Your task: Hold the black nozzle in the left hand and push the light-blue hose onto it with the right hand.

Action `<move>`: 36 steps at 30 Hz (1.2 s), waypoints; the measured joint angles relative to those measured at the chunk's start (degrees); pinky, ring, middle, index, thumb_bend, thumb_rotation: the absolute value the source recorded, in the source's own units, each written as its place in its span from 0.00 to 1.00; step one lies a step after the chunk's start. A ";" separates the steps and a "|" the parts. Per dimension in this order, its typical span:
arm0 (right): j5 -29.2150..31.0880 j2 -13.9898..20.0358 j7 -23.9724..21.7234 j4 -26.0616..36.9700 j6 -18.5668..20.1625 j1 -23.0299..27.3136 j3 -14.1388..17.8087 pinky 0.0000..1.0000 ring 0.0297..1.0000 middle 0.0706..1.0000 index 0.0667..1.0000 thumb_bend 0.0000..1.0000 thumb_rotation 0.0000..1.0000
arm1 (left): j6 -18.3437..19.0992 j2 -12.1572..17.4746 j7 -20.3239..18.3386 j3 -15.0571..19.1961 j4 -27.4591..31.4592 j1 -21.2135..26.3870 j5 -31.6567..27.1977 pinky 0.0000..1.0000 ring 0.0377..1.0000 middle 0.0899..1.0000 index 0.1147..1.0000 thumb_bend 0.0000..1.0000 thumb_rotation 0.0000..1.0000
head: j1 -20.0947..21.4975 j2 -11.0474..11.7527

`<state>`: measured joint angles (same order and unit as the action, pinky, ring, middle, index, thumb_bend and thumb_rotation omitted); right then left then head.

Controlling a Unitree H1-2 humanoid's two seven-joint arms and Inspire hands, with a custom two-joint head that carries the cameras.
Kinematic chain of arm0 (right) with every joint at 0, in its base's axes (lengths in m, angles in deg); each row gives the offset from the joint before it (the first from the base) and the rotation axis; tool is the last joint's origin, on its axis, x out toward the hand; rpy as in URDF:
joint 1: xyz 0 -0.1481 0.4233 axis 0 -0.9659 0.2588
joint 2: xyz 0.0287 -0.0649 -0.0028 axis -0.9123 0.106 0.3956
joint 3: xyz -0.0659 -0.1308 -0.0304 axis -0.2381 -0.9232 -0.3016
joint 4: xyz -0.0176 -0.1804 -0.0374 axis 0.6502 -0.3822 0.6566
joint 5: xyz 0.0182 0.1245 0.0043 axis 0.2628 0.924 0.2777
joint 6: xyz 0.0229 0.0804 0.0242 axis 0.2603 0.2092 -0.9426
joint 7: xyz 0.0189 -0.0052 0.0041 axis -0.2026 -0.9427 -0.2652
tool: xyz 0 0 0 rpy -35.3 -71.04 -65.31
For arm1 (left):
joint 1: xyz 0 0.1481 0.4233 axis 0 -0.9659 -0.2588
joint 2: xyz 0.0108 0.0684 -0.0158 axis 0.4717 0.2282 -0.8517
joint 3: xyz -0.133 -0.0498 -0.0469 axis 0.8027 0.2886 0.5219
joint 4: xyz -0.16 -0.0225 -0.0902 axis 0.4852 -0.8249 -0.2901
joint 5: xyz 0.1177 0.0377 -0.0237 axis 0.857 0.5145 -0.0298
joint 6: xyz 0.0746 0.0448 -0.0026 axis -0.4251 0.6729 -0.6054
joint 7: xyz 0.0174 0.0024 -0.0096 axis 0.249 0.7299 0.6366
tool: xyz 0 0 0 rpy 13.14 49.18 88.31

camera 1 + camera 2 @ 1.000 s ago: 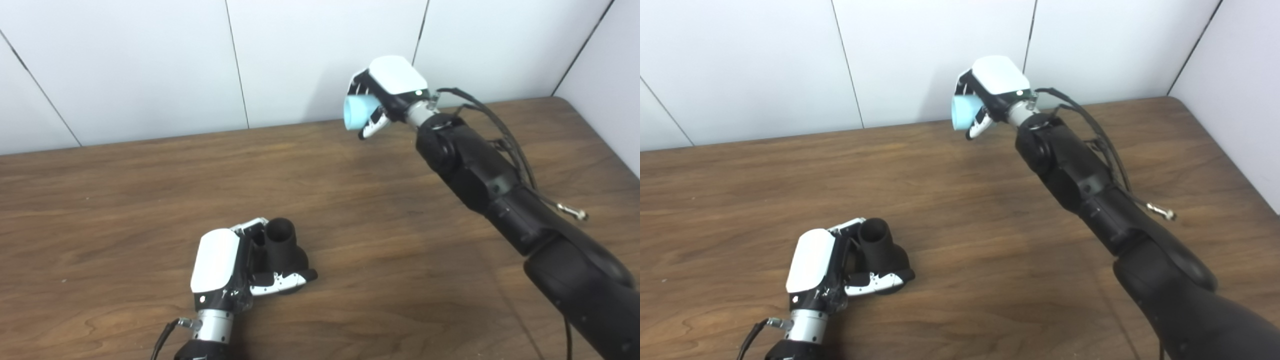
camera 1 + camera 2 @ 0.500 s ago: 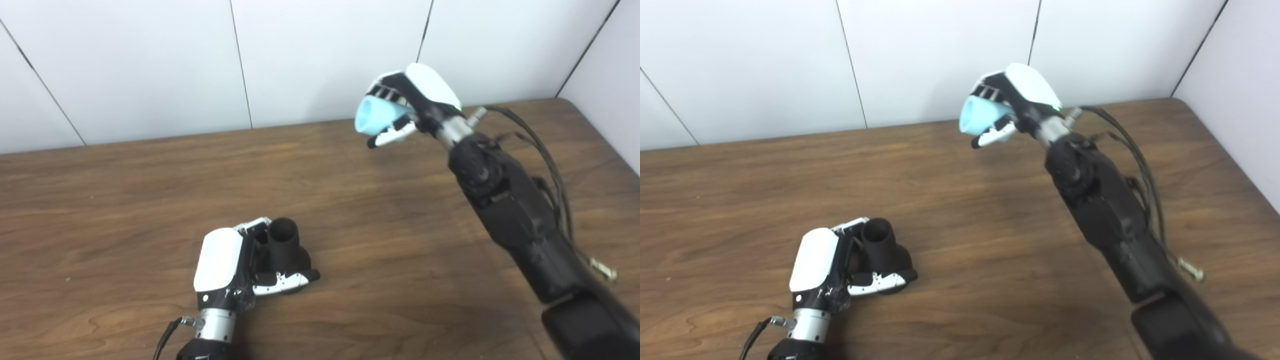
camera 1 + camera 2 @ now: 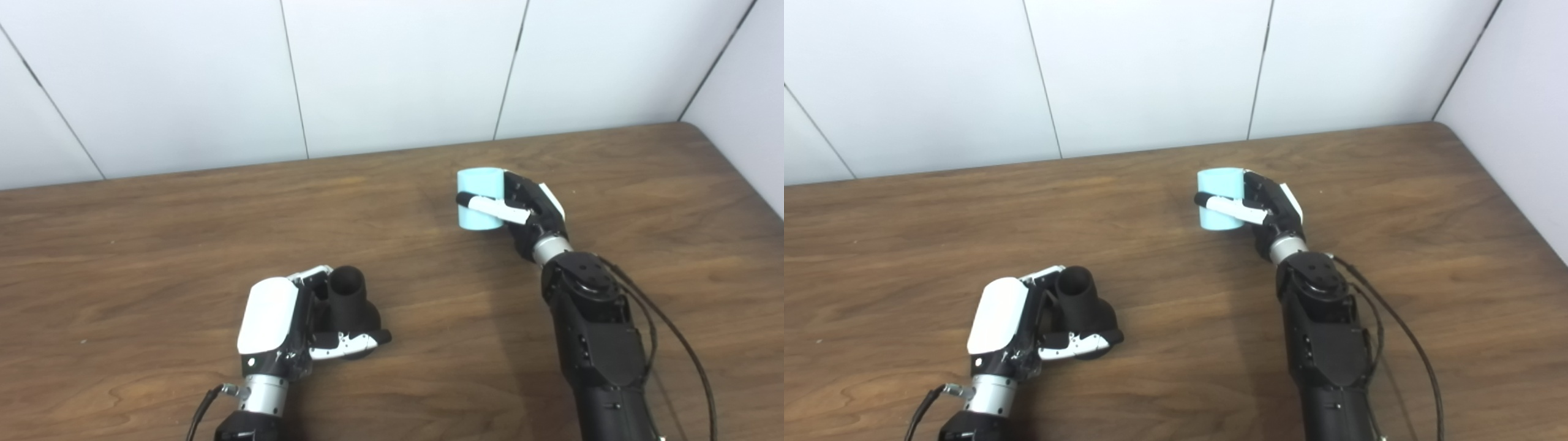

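Note:
The black nozzle (image 3: 349, 303) stands on the wooden table (image 3: 122, 245) with its open round mouth pointing up and away. My left hand (image 3: 288, 327) is shut on it, thumb across its base. The light-blue hose (image 3: 479, 199), a short upright cylinder, is held by my right hand (image 3: 523, 208), which is shut on it with the thumb across its front. The hose sits to the right of and beyond the nozzle, well apart from it. Both also show in the right eye view, nozzle (image 3: 1078, 303) and hose (image 3: 1220, 199).
White wall panels (image 3: 398, 67) stand behind the table's back edge. A side wall (image 3: 747, 92) closes the far right corner. Black cables (image 3: 667, 331) hang beside my right forearm.
My right hand has come down from up near the back wall and turned, so the hose now stands upright low over the table. The left hand and nozzle have not moved.

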<state>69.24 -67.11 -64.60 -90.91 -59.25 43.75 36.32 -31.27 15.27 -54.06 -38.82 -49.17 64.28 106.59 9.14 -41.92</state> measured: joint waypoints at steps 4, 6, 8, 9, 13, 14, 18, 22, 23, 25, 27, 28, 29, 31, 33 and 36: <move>6.14 1.16 6.32 -0.02 -0.13 0.00 -3.36 0.36 0.38 0.47 0.49 0.50 0.00 | -0.04 0.03 -0.02 0.01 -0.02 0.00 0.00 0.60 0.54 0.39 0.45 0.52 0.00 | -0.09 -0.18; 8.48 1.74 8.59 -0.07 -0.25 0.00 -4.55 0.35 0.38 0.47 0.49 0.50 0.00 | -0.02 0.05 -0.03 0.02 -0.02 0.00 0.00 0.60 0.54 0.38 0.45 0.52 0.00 | -0.09 -0.18; 10.00 2.09 10.34 -0.17 -0.39 -0.01 -5.50 0.34 0.38 0.47 0.48 0.50 0.00 | -0.03 0.10 -0.05 0.03 -0.02 0.00 -0.01 0.60 0.54 0.37 0.45 0.52 0.00 | -0.18 -0.35; 10.09 2.18 10.81 -0.20 -0.41 -0.03 -5.90 0.34 0.38 0.47 0.48 0.50 0.00 | -0.02 0.12 -0.10 0.04 0.00 -0.01 -0.01 0.61 0.54 0.37 0.45 0.52 0.00 | -0.18 -0.53; 6.13 2.98 10.88 -0.14 -1.11 -0.65 -8.84 0.33 0.40 0.46 0.47 0.50 0.00 | -0.03 0.11 -0.19 0.03 0.02 -0.01 -0.01 0.57 0.52 0.36 0.45 0.52 0.00 | -0.26 -0.70; 4.02 3.78 10.31 -0.12 -2.40 -1.12 -10.38 0.33 0.40 0.46 0.47 0.50 0.00 | -0.03 0.10 -0.20 0.01 0.02 0.00 -0.01 0.56 0.52 0.36 0.45 0.52 0.00 | -0.26 -0.70; -5.90 7.95 6.84 -0.73 -9.65 -3.37 -16.37 0.34 0.41 0.46 0.46 0.50 0.00 | -0.05 0.10 -0.20 0.02 0.02 -0.03 -0.02 0.55 0.52 0.36 0.45 0.52 0.00 | -0.44 -0.88; -11.40 9.84 5.34 -0.99 -12.17 -3.90 -18.20 0.35 0.41 0.46 0.48 0.50 0.00 | -0.03 0.12 -0.19 0.04 0.01 -0.04 -0.03 0.57 0.52 0.36 0.45 0.52 0.00 | -0.53 -0.88; -12.34 9.85 4.96 -1.03 -12.50 -3.89 -18.23 0.44 0.42 0.45 0.47 0.51 0.00 | -0.03 0.10 -0.20 0.03 0.01 -0.03 -0.03 0.57 0.52 0.36 0.45 0.52 0.00 | -0.53 -0.88; -14.13 10.14 4.18 -1.34 -13.88 -4.00 -18.52 0.54 0.46 0.45 0.45 0.52 0.00 | -0.03 0.11 -0.20 0.02 0.02 -0.03 -0.04 0.57 0.52 0.36 0.45 0.52 0.00 | -0.53 -0.88; -15.11 10.50 3.04 -1.59 -14.71 -4.04 -18.60 0.61 0.58 0.47 0.44 0.53 0.00 | -0.03 0.11 -0.20 0.04 0.01 -0.03 -0.04 0.57 0.53 0.37 0.45 0.52 0.00 | -0.70 -1.05; -15.46 10.66 2.46 -1.60 -14.89 -4.04 -18.59 0.64 0.62 0.54 0.45 0.53 0.06 | -0.02 0.11 -0.20 0.05 0.01 -0.04 -0.04 0.57 0.53 0.37 0.45 0.52 0.00 | -0.70 -1.05; -15.73 10.78 2.00 -1.60 -14.98 -4.04 -18.59 0.66 0.65 0.59 0.45 0.52 0.10 | -0.01 0.11 -0.20 0.05 0.01 -0.04 -0.04 0.57 0.53 0.37 0.44 0.52 0.00 | -0.70 -1.05; -16.79 11.18 0.90 -1.59 -15.30 -4.03 -18.79 0.70 0.69 0.66 0.58 0.88 0.09 | -0.01 0.12 -0.20 0.04 0.01 -0.04 -0.04 0.56 0.53 0.36 0.44 0.52 0.00 | -0.79 -1.14; -17.67 11.93 -0.03 -1.58 -15.94 -4.02 -19.13 0.70 0.71 0.67 0.63 0.97 0.10 | -0.01 0.11 -0.21 0.03 0.01 -0.04 -0.03 0.56 0.52 0.36 0.44 0.52 0.00 | -0.79 -1.14; -18.53 12.23 -1.03 -1.59 -16.40 -4.02 -19.25 0.68 0.71 0.68 0.64 1.00 0.10 | -0.02 0.11 -0.20 0.03 0.01 -0.04 -0.04 0.57 0.52 0.36 0.44 0.52 0.00 | -0.97 -1.23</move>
<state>50.71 -54.88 -65.63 -92.50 -75.66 39.73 17.07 -31.28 15.39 -54.26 -38.80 -49.15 64.24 106.56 8.18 -43.15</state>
